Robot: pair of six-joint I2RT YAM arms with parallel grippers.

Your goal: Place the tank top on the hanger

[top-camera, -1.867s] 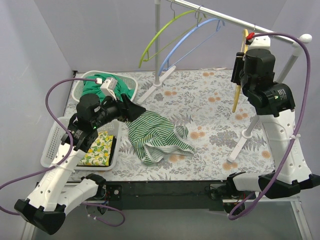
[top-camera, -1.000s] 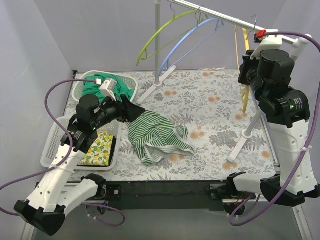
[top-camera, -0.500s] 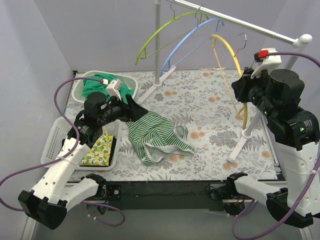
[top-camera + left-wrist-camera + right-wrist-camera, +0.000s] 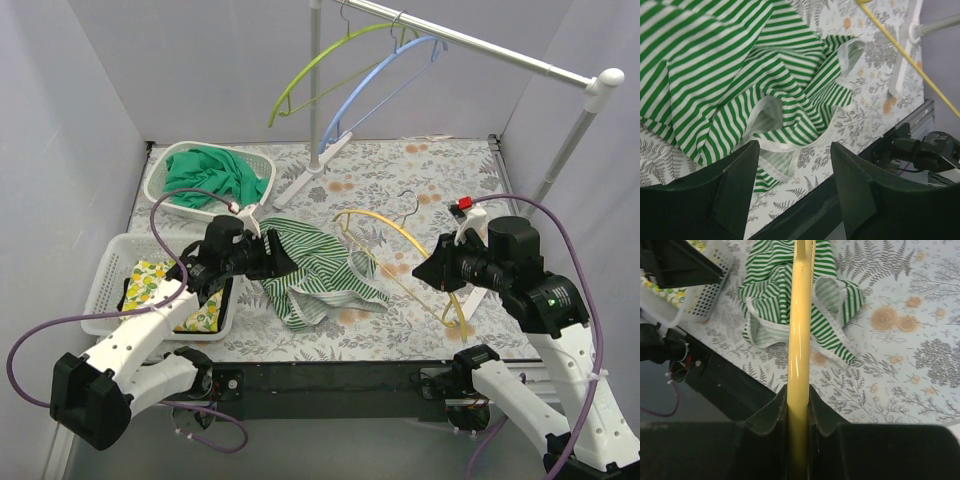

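Observation:
The green-and-white striped tank top (image 4: 315, 265) lies crumpled on the flowered table, also seen in the left wrist view (image 4: 765, 75) and the right wrist view (image 4: 772, 295). My left gripper (image 4: 285, 262) hovers low over its left edge. It is open, its dark fingers (image 4: 735, 185) apart with nothing between them. My right gripper (image 4: 440, 272) is shut on the yellow hanger (image 4: 385, 235), gripping one arm of it (image 4: 801, 315). The hanger hangs low over the table just right of the tank top, its metal hook (image 4: 405, 203) pointing to the back.
A white basket (image 4: 160, 185) with plain green cloth stands at the back left. Another basket (image 4: 105, 285) with lemon-print cloth sits at the left front. A lime-green hanger (image 4: 310, 75) and a blue hanger (image 4: 375, 85) hang on the rail (image 4: 470, 50). The rack's white foot (image 4: 462, 312) is near my right gripper.

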